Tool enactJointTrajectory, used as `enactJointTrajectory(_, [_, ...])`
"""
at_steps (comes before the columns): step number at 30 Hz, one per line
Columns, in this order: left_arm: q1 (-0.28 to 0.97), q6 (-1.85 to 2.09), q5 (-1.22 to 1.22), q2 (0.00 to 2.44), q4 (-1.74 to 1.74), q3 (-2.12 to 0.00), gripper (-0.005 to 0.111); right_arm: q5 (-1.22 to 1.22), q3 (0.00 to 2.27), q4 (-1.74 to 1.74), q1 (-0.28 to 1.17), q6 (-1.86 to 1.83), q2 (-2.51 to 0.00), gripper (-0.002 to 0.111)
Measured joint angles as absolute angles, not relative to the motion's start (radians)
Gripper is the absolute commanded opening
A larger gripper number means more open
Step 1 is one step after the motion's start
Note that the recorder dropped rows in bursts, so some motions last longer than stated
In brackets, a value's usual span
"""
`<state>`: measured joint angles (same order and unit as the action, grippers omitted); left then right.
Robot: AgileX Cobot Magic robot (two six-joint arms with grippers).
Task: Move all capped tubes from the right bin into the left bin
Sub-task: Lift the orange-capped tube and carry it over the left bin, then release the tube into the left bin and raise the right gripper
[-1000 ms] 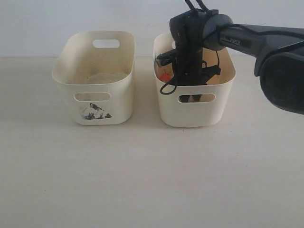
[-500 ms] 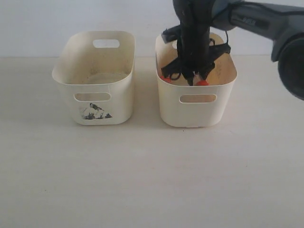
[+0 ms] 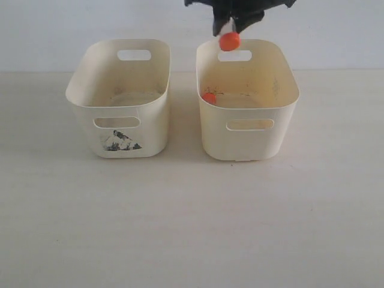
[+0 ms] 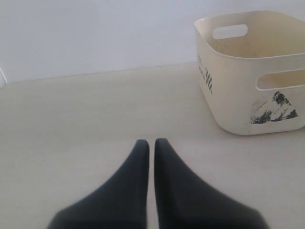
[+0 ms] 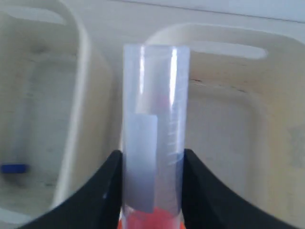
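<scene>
My right gripper (image 3: 235, 18) hangs at the top edge of the exterior view, above the back rim of the right bin (image 3: 216, 135). It is shut on a capped tube (image 3: 228, 41), orange-red cap downward. In the right wrist view the clear tube (image 5: 153, 119) stands between both black fingers (image 5: 107, 186) of that gripper (image 5: 152, 160). A second orange-red cap (image 3: 209, 97) shows inside the right bin against its left wall. The left bin (image 3: 150, 129) with the black-grey smudge stands beside it. My left gripper (image 4: 151, 143) is shut and empty, low over the table, apart from the left bin (image 4: 228, 90).
From the right wrist, both tubs lie below: the left bin (image 5: 83, 71) and the right bin (image 5: 224, 119). A small blue-capped item (image 5: 14, 168) lies on the left bin's floor. A pale wall runs behind the bins.
The right gripper has risen out of the right bin with the orange-capped tube, from deep inside to well above the back rim. The arm is now mostly out of frame.
</scene>
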<state>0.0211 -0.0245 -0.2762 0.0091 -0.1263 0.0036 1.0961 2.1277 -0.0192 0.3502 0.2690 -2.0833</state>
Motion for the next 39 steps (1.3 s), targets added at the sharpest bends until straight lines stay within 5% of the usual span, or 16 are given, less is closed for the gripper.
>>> enactJointTrajectory(24, [0.021, -0.024, -0.276, 0.009, -0.126, 0.004, 0.004, 0.75, 2.124, -0.303, 0.56, 0.226, -2.204, 0.0])
enactJointTrajectory(27, [0.021, -0.024, -0.276, 0.009, -0.126, 0.004, 0.004, 0.719, 2.124, -0.303, 0.585, 0.221, -2.226, 0.015])
enactJointTrajectory(31, [0.021, -0.024, -0.276, 0.009, -0.126, 0.004, 0.004, 0.715, 2.124, -0.304, 0.592, 0.221, -2.263, 0.073])
enactJointTrajectory(33, [0.021, -0.024, -0.276, 0.009, -0.126, 0.004, 0.004, 0.731, 2.124, -0.304, 0.592, 0.224, -2.28, 0.088])
enactJointTrajectory(35, [0.021, -0.024, -0.276, 0.009, -0.126, 0.004, 0.004, 0.753, 2.124, -0.304, 0.592, 0.224, -2.284, 0.082])
enactJointTrajectory(39, [0.021, -0.024, -0.276, 0.009, -0.126, 0.004, 0.004, 0.804, 2.124, -0.304, 0.59, 0.224, -2.284, 0.052])
